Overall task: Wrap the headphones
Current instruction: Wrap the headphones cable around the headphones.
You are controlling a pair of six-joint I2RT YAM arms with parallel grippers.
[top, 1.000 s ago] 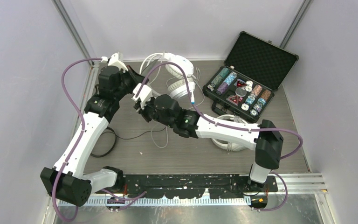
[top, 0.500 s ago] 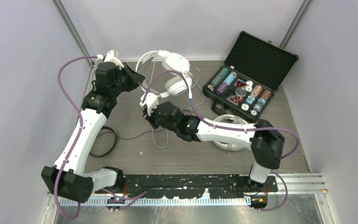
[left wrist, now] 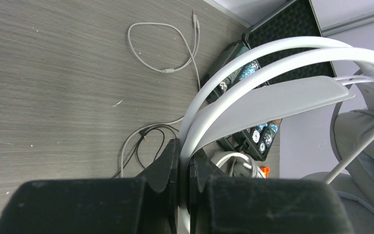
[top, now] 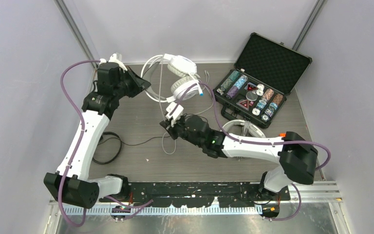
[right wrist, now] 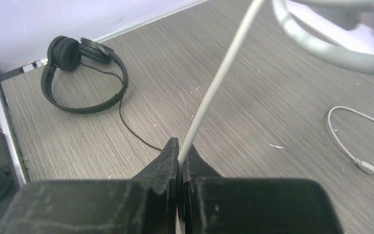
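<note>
Left tool [top: 145, 87] at the far left of the table [top: 141, 163], jaws pinched tight on the thin wire hoops of a white headset [top: 184, 66]. Headset just right of the fingertips, touching them only at the hoops, with its two padded cups tilted one above the other in the top view. Lifted or resting: not clear. From the left wrist, both black fingers [left wrist: 168, 163] squeezed against the twin white hoops with barely a gap. Broad grey inner band and one cup arching away to the right.

Black headset [top: 109, 146] flat on the table, nearer than the left tool and beside the left arm. Well apart from both tools, with its black cable trailing toward the middle.

Right tool [top: 173, 111] near the middle of the table, below the white headset and clear of its cups. Jaws closed to a sliver on a thin white cable [right wrist: 219, 80]. From the right wrist, cable rising straight and taut from between the fingertips, up and right toward the blurred hoops at the top edge.

Second white headset [top: 247, 128] on the table under the right forearm, partly hidden. Loose white cable [left wrist: 163, 48] curled on the table beyond the held hoops. Open black case [top: 272, 61] of coloured chips at the far right, touched by neither tool.
</note>
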